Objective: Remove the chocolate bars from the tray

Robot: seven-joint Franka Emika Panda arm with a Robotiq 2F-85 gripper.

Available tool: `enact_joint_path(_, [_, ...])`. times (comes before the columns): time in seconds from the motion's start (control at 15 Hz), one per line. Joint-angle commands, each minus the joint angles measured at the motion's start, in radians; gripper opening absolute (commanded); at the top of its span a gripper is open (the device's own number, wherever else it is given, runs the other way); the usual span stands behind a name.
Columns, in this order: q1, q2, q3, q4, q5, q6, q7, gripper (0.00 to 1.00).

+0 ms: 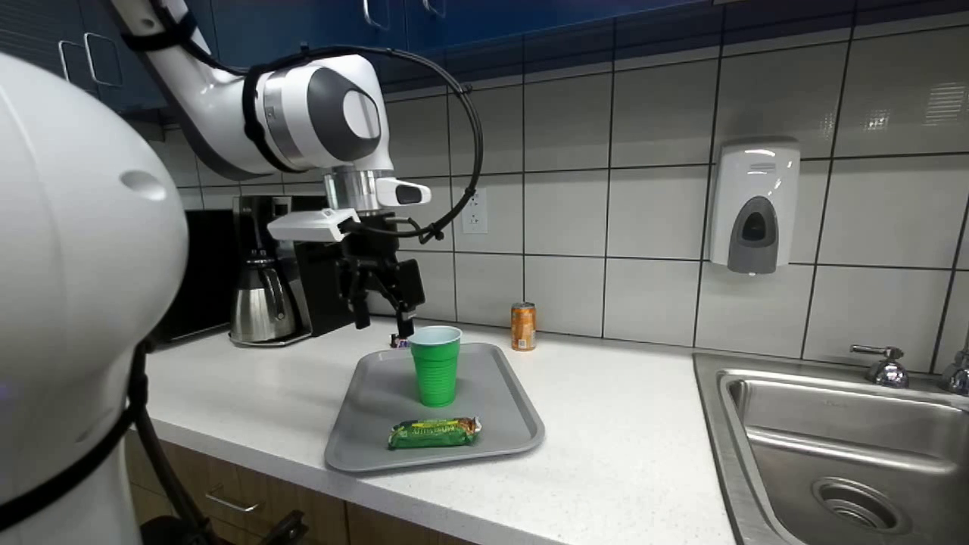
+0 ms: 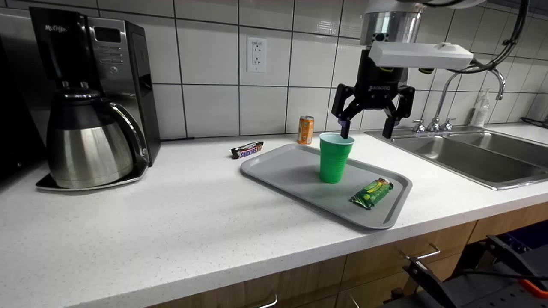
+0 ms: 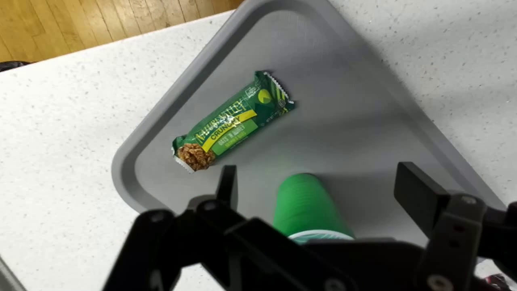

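The green bar (image 3: 232, 125) reads "Nature Valley Crunchy", the brown wrapper (image 2: 247, 150) "Snickers", the coffeemaker (image 2: 112, 60) "Mr. Coffee", the hand (image 2: 367, 129) "Robotiq".

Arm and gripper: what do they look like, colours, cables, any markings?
The arm is white with dark grey panels and a silver collar; black straps circle it and a black cable loops beside it. The gripper is black, two-fingered, marked ROBOTIQ in pale lettering.
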Motion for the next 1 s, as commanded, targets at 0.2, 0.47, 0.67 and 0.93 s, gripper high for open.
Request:
enact_joint_path(0.2, [-0.087,-0.029,0.036,-0.053,-0.151,0.062,0.177,1.00])
enact_joint_path(0.47, [-0.118,-0.020,0.058,-0.062,-0.233,0.074,0.309,1.00])
enact_joint_path(0.67, [-0.132,0.003,0.081,-0.038,-0.295,0.057,0.423,1.00])
enact_joint_path(0.93, [-0.138,0.018,0.106,-0.039,-0.382,0.045,0.581,1.00])
